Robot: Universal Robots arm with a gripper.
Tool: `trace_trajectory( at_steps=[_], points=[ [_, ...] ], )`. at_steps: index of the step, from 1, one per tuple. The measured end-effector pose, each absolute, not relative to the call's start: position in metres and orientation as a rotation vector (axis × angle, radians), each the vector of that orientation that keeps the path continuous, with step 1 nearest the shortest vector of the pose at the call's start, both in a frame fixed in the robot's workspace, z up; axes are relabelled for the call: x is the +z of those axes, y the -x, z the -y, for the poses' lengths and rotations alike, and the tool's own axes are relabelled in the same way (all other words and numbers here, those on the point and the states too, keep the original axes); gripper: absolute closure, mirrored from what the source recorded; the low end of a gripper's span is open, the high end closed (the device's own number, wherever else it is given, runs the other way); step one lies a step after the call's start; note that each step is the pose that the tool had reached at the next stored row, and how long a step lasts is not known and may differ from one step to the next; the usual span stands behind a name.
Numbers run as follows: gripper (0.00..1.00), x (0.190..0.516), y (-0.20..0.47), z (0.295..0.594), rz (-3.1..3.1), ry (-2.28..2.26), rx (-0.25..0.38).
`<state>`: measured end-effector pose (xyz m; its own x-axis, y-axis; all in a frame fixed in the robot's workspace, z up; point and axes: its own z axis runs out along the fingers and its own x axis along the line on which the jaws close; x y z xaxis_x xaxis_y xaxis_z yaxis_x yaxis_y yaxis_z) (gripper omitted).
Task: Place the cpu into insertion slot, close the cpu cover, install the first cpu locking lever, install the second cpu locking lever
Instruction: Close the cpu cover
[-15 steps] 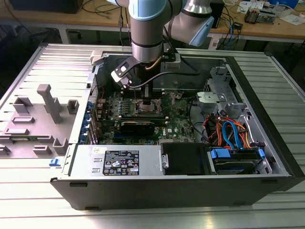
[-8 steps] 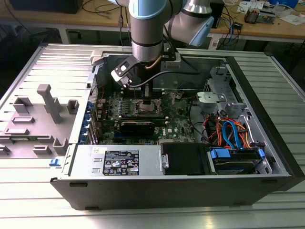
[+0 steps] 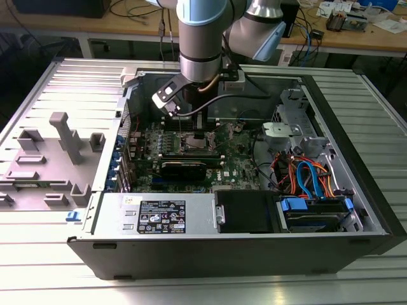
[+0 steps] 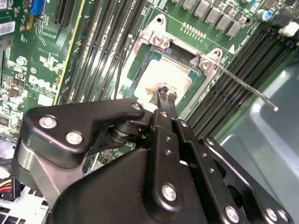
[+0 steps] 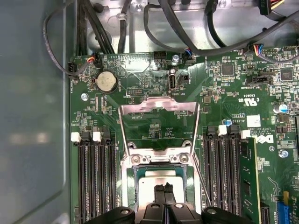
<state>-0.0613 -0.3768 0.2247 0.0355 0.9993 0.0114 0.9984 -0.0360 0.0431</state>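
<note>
Toward the exterior view's left of the open case (image 3: 210, 254), the cpu (image 5: 147, 196) lies flat in the insertion slot (image 5: 159, 160). The gripper (image 5: 163, 190) is pinched narrow and holds nothing, its tips over the chip. The cpu cover (image 5: 159, 106) is swung open, its length pointing away from the socket. Cover and levers are not yet done.

Ribbed grey metal tabletop (image 3: 191, 292), wooden workbench (image 3: 127, 28) behind, tangled cables (image 3: 137, 9) on it, perhaps dark floor (image 3: 32, 47) beneath

Cpu (image 5: 148, 198) (silver-grey top) flat in insertion slot (image 5: 127, 186); cpu cover (image 5: 159, 105) hinged open.
</note>
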Motion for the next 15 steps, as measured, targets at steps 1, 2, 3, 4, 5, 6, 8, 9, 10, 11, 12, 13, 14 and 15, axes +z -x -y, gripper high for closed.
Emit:
trace_trajectory(
  at_steps=[1, 2, 3, 4, 5, 6, 8, 9, 10, 11, 12, 13, 14, 15],
  points=[
    [0.89, 0.227, 0.061, 0.377, -2.165, -2.244, 0.060],
    [0.89, 0.230, 0.061, 0.377, -2.165, -2.244, 0.060],
    [0.89, 0.231, 0.061, 0.377, -2.165, -2.244, 0.060],
    [0.89, 0.231, 0.061, 0.377, -2.165, -2.244, 0.060],
    [0.89, 0.231, 0.060, 0.377, -2.165, -2.244, 0.060],
    [0.89, 0.231, 0.059, 0.377, -2.165, -2.244, 0.059],
    [0.89, 0.231, 0.055, 0.377, -2.165, -2.244, 0.059],
    [0.89, 0.231, 0.055, 0.377, -2.165, -2.244, 0.058],
    [0.89, 0.233, 0.055, 0.377, -2.165, -2.244, 0.059],
    [0.89, 0.235, 0.055, 0.377, -2.165, -2.244, 0.058],
    [0.89, 0.237, 0.055, 0.377, -2.165, -2.244, 0.058],
    [0.89, 0.241, 0.055, 0.377, -2.165, -2.244, 0.058],
    [0.89, 0.242, 0.054, 0.377, -2.165, -2.244, 0.058],
    [0.89, 0.242, 0.054, 0.377, -2.165, -2.244, 0.059]
  ],
)
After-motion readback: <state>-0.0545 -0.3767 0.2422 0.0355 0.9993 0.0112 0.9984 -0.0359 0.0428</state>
